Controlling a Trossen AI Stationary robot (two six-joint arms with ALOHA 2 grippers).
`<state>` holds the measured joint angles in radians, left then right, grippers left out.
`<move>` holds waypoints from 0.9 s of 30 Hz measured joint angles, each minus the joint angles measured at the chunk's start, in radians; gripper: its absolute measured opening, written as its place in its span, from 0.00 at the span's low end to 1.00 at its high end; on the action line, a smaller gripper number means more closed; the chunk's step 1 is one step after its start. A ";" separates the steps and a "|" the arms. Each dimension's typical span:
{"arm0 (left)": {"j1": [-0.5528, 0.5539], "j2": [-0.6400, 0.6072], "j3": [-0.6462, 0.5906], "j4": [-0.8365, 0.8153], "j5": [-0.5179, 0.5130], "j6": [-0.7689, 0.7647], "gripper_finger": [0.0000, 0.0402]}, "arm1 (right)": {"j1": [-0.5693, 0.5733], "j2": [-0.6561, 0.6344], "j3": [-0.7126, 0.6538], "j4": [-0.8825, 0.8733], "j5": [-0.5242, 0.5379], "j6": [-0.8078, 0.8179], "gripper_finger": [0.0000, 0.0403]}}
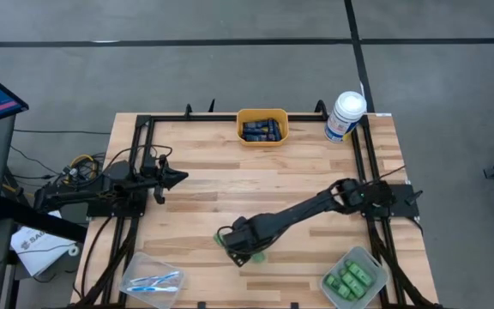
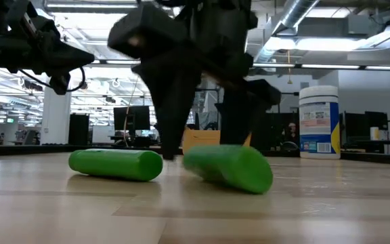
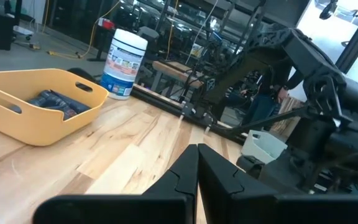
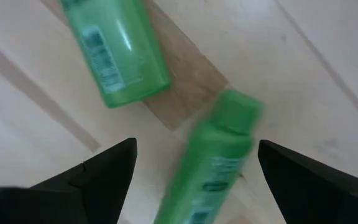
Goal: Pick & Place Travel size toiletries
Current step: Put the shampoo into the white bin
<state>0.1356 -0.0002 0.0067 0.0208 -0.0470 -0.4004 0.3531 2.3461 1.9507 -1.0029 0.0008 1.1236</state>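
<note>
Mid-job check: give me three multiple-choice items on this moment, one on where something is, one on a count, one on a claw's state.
1. The yellow plastic bin of dark navy flat tubes sits:
A. at the table's far edge
B. under the right arm
C. off the table

2. Small bright green bottles loose on the wooden table under the right claw:
A. none
B. two
C. five

3. The right claw is:
A. shut on a bottle
B. open over a bottle
C. out of view

Key: 1 A, the high view shows it beside the large white canister; 2 B, two lie side by side; 3 B, fingers spread, touching nothing.
</note>
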 joint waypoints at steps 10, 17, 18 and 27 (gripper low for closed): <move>0.000 0.000 0.000 0.000 0.000 0.000 0.00 | 0.004 0.031 0.025 -0.044 -0.033 0.002 0.76; 0.000 0.000 0.000 0.000 -0.001 0.000 0.00 | 0.013 0.032 0.025 -0.045 -0.038 -0.051 0.60; 0.000 0.000 0.000 0.000 -0.001 0.000 0.00 | 0.013 0.032 0.025 -0.044 -0.038 -0.052 0.58; 0.000 0.000 0.000 0.001 -0.001 0.000 0.00 | 0.017 0.029 0.025 -0.044 -0.037 -0.096 0.37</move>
<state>0.1356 -0.0002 0.0067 0.0216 -0.0483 -0.4004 0.3704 2.3749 1.9755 -1.0473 -0.0367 1.0281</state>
